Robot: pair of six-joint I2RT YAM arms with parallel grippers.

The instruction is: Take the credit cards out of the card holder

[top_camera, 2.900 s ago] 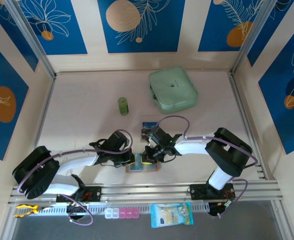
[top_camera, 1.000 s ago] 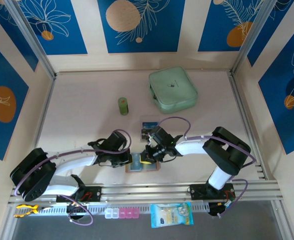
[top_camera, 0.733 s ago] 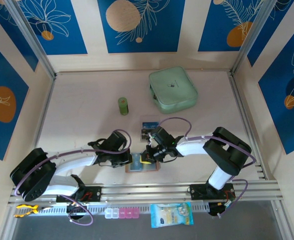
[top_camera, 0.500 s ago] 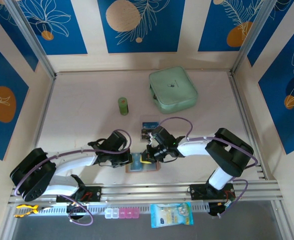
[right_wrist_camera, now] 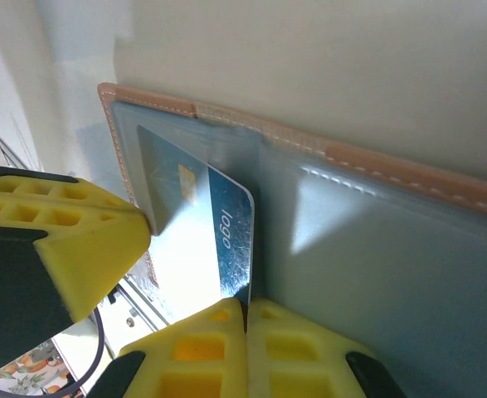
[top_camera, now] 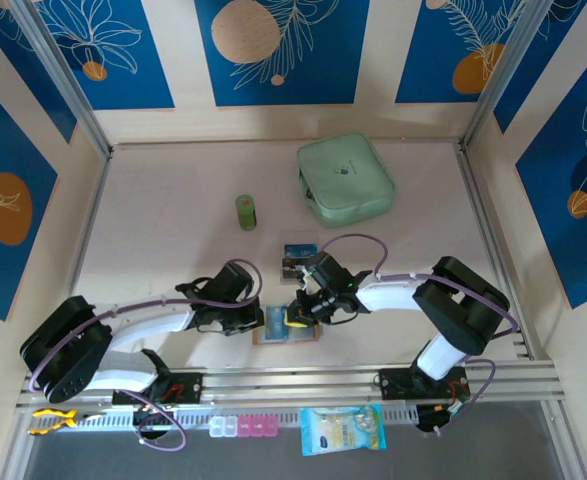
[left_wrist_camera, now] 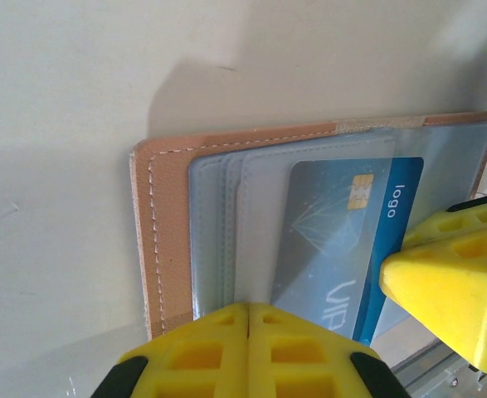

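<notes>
You have one card holder point(left_wrist_camera: 164, 232) lying open near the table's front edge, with one blue card point(left_wrist_camera: 343, 240) partly out of its slot. Your left gripper point(left_wrist_camera: 249, 319) is closed at the holder's edge, and your right gripper point(right_wrist_camera: 247, 311) is closed at the card's edge. Two more cards lie just beyond. Farther back are one green cylinder point(top_camera: 246, 211) and one mint-green zip case point(top_camera: 344, 179).

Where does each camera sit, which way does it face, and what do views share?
Top external: above, behind the bases, looking down; both arms meet over the tan leather card holder.
Left wrist: on the left arm, looking past its shut yellow left fingers at the holder's blue plastic card; right fingers intrude at right.
Right wrist: on the right arm, facing that card from the opposite side past its own fingers; left fingers at left.
Shared: both wrist views show card and holder.
</notes>
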